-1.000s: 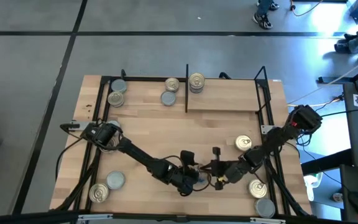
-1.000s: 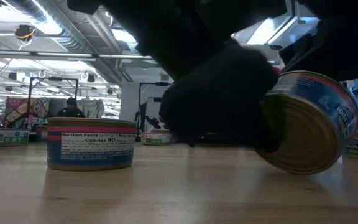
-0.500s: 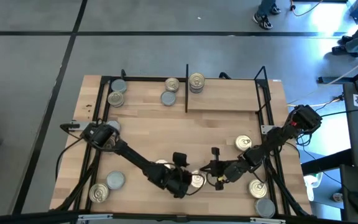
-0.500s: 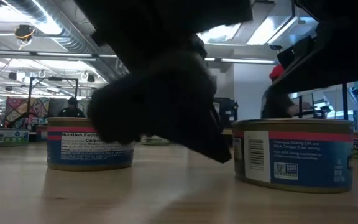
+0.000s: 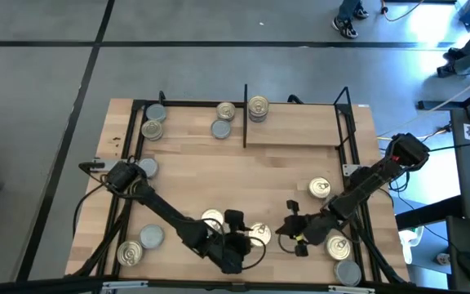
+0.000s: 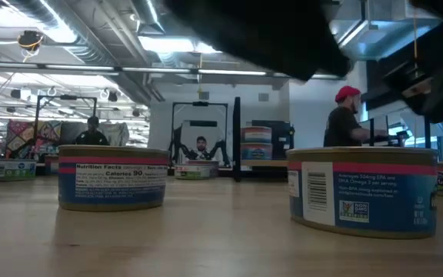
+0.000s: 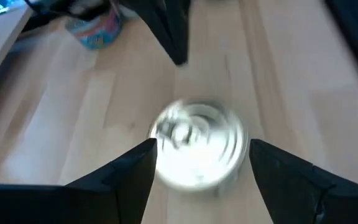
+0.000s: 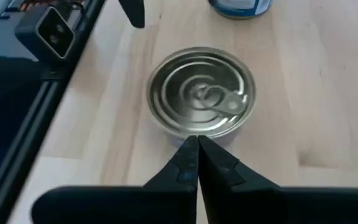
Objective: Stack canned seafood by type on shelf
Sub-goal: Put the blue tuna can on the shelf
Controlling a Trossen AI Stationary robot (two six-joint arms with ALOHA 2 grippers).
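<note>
The left hand (image 5: 247,242) is at the near edge of the table (image 5: 292,167) with its fingers spread wide and nothing in them. In its wrist view a gold-lidded tin (image 7: 199,151) sits upright on the wood right between the two fingers (image 7: 126,177), not gripped. That's the tin next to another gold-lidded tin (image 5: 212,220) in the overhead view.

The right hand (image 5: 294,237) is just beside it to the right, fingers pinched fully shut on nothing. A pull-tab tin (image 8: 201,93) sits just past its fingertips.

The rest of the seafood is scattered: a few tins in the shelf's left bay (image 5: 155,120), a short stack of tins (image 5: 257,109) right of the black divider (image 5: 245,114), and more tins at both near corners of the table. So sorting looks barely underway.

The left hand has just set the tin it's straddling upright and is rising away from it. To grab it again, it should probably drop low enough that the fingers meet the tin's side wall, not the rim, and stay centred so the tin doesn't skid. These tins are low and slick, so a squeeze off the middle could tip it. The right hand is near, so the left should lift straight up before swinging toward the shelf (image 5: 300,146).
</note>
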